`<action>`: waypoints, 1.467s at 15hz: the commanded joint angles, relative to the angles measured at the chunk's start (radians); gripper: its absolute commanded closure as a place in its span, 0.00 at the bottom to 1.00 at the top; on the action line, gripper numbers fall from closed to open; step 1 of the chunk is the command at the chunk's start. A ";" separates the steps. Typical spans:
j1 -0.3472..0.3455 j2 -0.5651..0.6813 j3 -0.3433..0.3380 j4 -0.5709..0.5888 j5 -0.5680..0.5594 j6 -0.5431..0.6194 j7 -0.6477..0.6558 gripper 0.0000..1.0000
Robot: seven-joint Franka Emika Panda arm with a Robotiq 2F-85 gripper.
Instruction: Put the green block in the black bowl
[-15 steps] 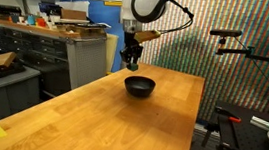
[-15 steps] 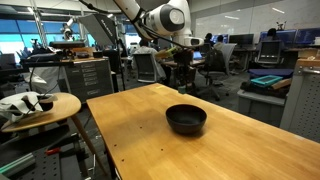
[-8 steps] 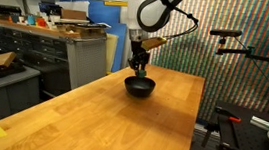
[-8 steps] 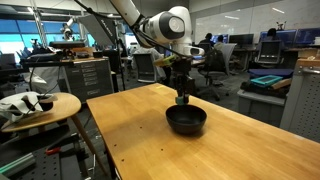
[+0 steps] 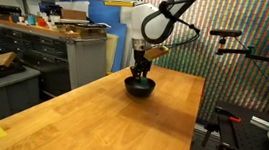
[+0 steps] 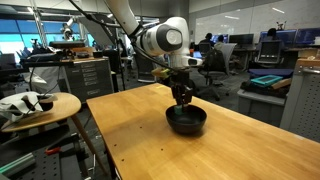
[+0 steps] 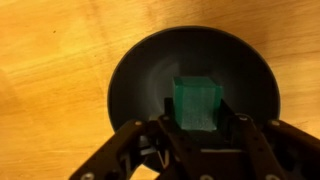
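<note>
Working above the table (image 5: 90, 116), you are hovering over the middle of the bowl (image 7: 135, 70), the gripper (image 7: 202, 120) pinching the block (image 7: 197, 100) between narrowed jaws. Opening this low, you are hardly risking the block bouncing on the glossy bowl and hopping over its rim.

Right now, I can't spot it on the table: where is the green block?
In the wrist view the green block sits between the end effector's fingers, over the black bowl's interior, near its centre.
</note>
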 commanded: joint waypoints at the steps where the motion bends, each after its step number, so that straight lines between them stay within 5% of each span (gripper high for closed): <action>1: 0.003 0.028 -0.022 -0.019 -0.001 0.100 0.036 0.83; 6: 0.006 0.078 -0.051 -0.010 0.008 0.183 0.047 0.83; 8: 0.004 0.085 -0.054 -0.010 0.017 0.201 0.038 0.32; 10: 0.003 0.081 -0.056 -0.010 0.025 0.208 0.031 0.28; 14: -0.002 0.043 -0.056 -0.001 0.036 0.190 0.018 0.00; 22: -0.041 -0.063 -0.037 0.066 0.029 0.051 -0.099 0.00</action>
